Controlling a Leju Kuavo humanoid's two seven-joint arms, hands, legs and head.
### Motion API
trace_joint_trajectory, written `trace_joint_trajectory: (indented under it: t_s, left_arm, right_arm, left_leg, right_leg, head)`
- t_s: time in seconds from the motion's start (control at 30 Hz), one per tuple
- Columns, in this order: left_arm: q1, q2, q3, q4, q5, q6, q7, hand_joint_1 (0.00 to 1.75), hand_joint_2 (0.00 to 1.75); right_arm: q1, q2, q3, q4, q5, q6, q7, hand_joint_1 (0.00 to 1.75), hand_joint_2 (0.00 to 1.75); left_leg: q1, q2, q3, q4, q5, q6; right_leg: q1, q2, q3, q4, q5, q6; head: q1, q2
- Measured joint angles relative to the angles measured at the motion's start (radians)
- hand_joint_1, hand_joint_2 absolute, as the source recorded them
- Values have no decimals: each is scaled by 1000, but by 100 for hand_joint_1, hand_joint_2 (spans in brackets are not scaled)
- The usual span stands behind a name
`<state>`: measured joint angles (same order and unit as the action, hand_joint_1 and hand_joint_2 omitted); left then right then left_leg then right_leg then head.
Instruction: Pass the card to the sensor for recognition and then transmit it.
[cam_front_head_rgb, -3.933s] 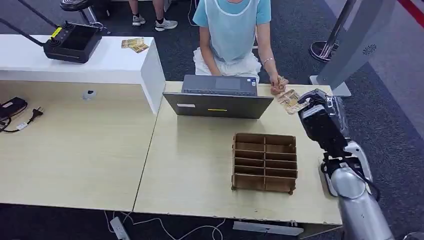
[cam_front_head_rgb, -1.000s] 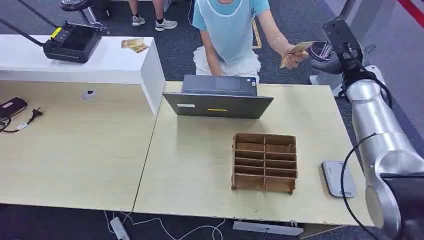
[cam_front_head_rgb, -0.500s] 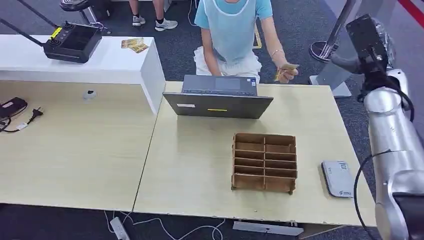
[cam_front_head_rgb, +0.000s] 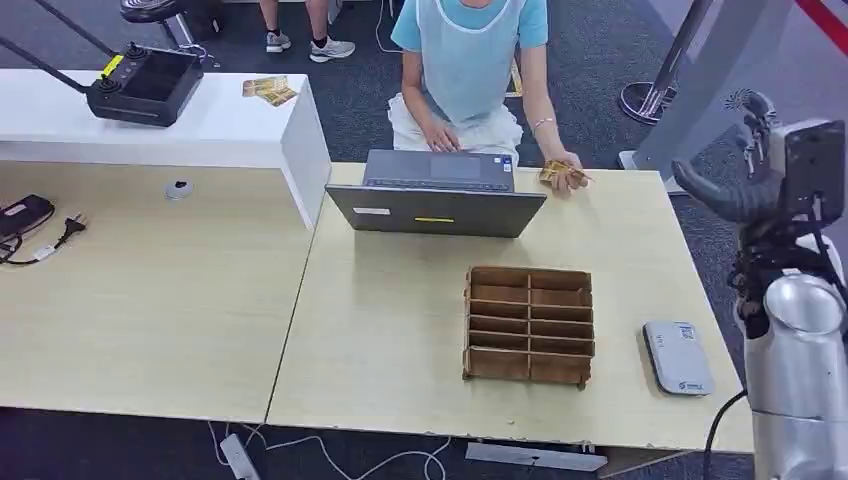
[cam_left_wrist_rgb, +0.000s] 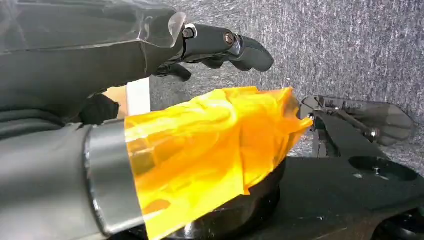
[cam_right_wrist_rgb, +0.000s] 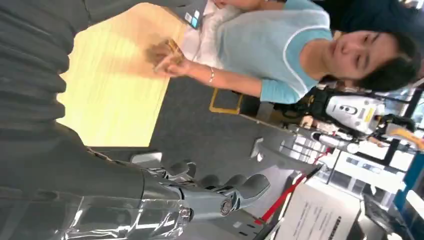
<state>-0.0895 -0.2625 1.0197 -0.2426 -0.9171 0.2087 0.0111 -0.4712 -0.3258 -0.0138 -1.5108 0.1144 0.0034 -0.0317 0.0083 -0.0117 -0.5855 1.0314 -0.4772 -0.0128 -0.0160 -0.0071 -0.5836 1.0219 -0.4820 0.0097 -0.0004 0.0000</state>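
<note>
While your right hand (cam_front_head_rgb: 770, 165) hangs raised beyond the surface's (cam_front_head_rgb: 400, 330) right edge with fingers apart and nothing in it, the card (cam_front_head_rgb: 560, 175) sits in the person's hand (cam_front_head_rgb: 566, 176) beside the laptop (cam_front_head_rgb: 438, 195), and your left hand (cam_left_wrist_rgb: 220, 47) is likewise empty.

counter (cam_front_head_rgb: 420, 330) was pale matt wood-grain laminate; divider box (cam_front_head_rgb: 529, 324) looked like raw brown cardboard or thin ply; sensor (cam_front_head_rgb: 677, 357) smooth grey plastic; right arm (cam_front_head_rgb: 795, 370) brushed silver metal; carpet (cam_front_head_rgb: 600, 60) rough dk grey.

office: desks (cam_front_head_rgb: 150, 290), laptop (cam_front_head_rgb: 437, 195), carpet (cam_front_head_rgb: 360, 95)
</note>
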Motion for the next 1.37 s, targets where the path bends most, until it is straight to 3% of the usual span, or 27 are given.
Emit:
trace_joint_trajectory:
  t_s: [0.23, 0.4, 0.6, 0.63, 0.83, 1.0, 1.27, 1.3, 1.37]
  left_arm:
    - [0, 0, 4, 0, 11, 7, -10, 0, 0]
    - [0, -1, 6, 0, 18, 8, -12, 0, 0]
    - [2, 2, 22, 0, 27, -45, -23, 0, 0]
    - [3, 4, 23, 0, 27, -57, -27, 0, 0]
    - [7, 1, 43, 0, 56, -39, -49, 0, 0]
    - [13, 1, 72, 0, 80, -53, -70, 0, 0]
    - [14, 1, 89, 0, 83, -58, -75, 0, 0]
    - [14, 1, 92, 0, 83, -55, -76, 0, 0]
    - [14, 1, 94, 0, 82, -52, -82, 0, 0]
  right_arm:
    - [222, 11, -42, -194, -33, -48, -52, 0, 175]
    - [302, 29, -53, -266, -51, -61, -77, 0, 175]
    - [469, 105, -51, -403, -62, -113, -206, 0, 175]
    - [496, 119, -48, -425, -48, -123, -225, 0, 0]
    - [609, 158, -6, -496, 152, -177, -286, 0, 0]
    - [706, 182, 51, -532, 167, -187, -309, 0, 0]
    - [762, 187, 81, -549, 124, -148, -315, 0, 0]
    - [768, 187, 84, -549, 117, -145, -316, 0, 175]
    - [777, 187, 87, -549, 102, -138, -315, 0, 175]
  left_leg:
    - [0, 0, 0, 0, 0, 0]
    - [0, 0, 0, 0, 0, 0]
    - [0, 0, -1, -1, 0, 0]
    - [0, 0, -1, -1, -1, 0]
    - [0, 0, 0, -1, -1, 0]
    - [0, 0, 0, -1, -1, 0]
    - [0, 1, 0, -1, -1, 0]
    - [0, 1, 0, -1, -1, 0]
    - [0, 1, 0, -1, -1, 0]
  right_leg:
    - [0, 0, 0, 0, 0, 0]
    - [0, 0, 0, 0, 0, 0]
    - [0, -1, 0, 0, -1, 0]
    - [0, -1, 0, 0, -1, 0]
    - [0, -1, 0, 0, -2, 0]
    - [0, -1, 0, 0, -2, 0]
    - [0, 0, 0, 0, -2, 0]
    - [0, 0, 0, 0, -2, 0]
    - [0, 0, 0, 0, -2, 0]
  head:
    - [0, 0]
    - [0, 0]
    - [0, 0]
    - [0, 0]
    - [0, 0]
    - [0, 0]
    - [0, 0]
    - [0, 0]
    - [0, 0]
